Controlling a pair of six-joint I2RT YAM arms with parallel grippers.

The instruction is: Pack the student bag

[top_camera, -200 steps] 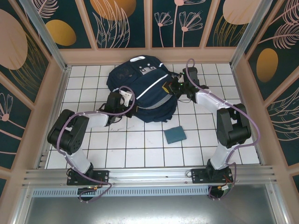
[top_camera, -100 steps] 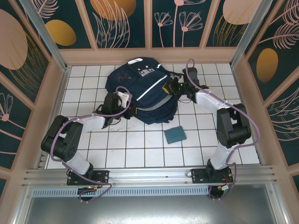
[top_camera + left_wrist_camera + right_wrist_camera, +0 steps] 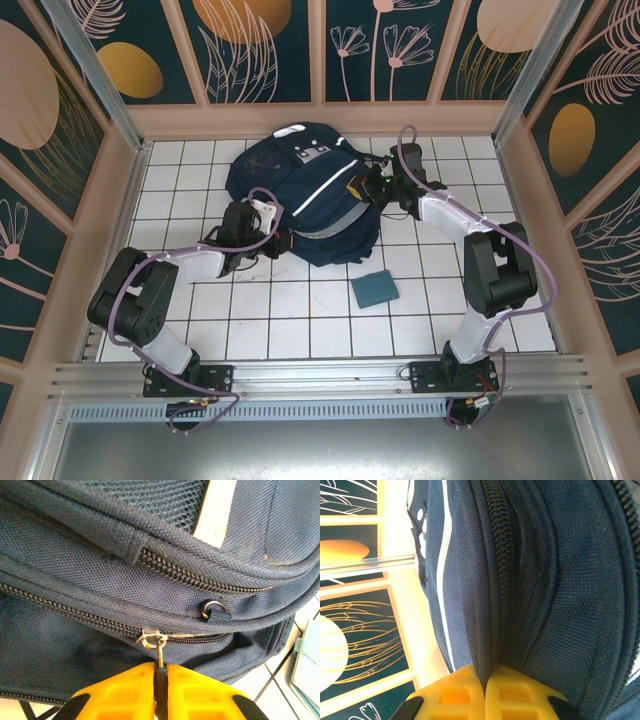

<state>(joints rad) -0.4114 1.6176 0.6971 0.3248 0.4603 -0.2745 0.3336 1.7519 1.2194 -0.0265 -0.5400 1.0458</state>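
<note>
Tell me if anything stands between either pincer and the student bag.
Nothing visible does. The left pincer is shut on the zipper pull of the student bag, and the right pincer pinches a fold of its side fabric. The teal pad lies apart from the bag.

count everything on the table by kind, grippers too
student bag: 1
flat teal item: 1
gripper: 2 (left gripper shut on the zipper pull, right gripper pinching student bag fabric)
total: 4
</note>
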